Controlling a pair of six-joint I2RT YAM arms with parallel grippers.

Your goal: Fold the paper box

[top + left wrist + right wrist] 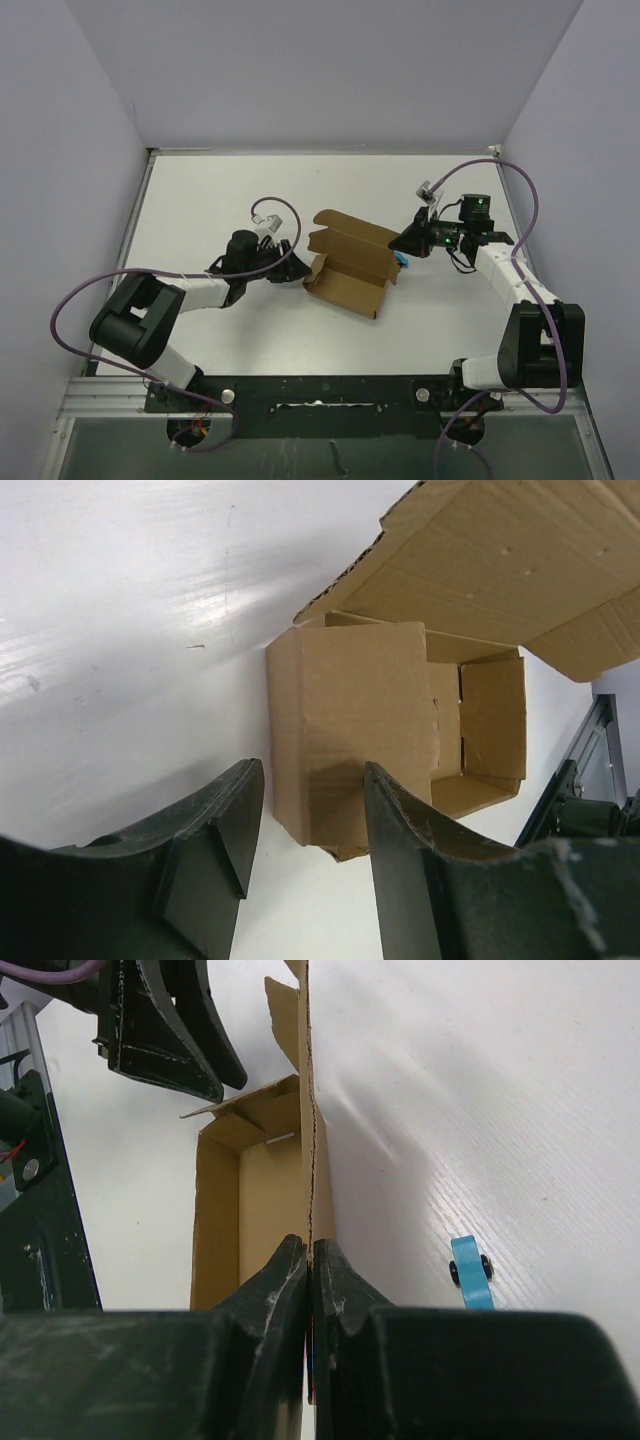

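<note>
The paper box (345, 265) is brown cardboard, half formed, lying in the middle of the white table with its lid flap (352, 232) raised toward the back. My left gripper (296, 265) is at the box's left end. In the left wrist view its fingers (400, 840) stand apart, with the folded end wall (350, 720) just ahead of the tips and nothing clamped. My right gripper (405, 241) is at the box's right side. There its jaws (311, 1247) are shut on the thin edge of an upright cardboard wall (308, 1110).
A tiny blue object with black wheels (470, 1272) lies on the table by the box's right end (402, 262). Pale walls enclose the table on three sides. Purple cables loop over both arms (270, 205).
</note>
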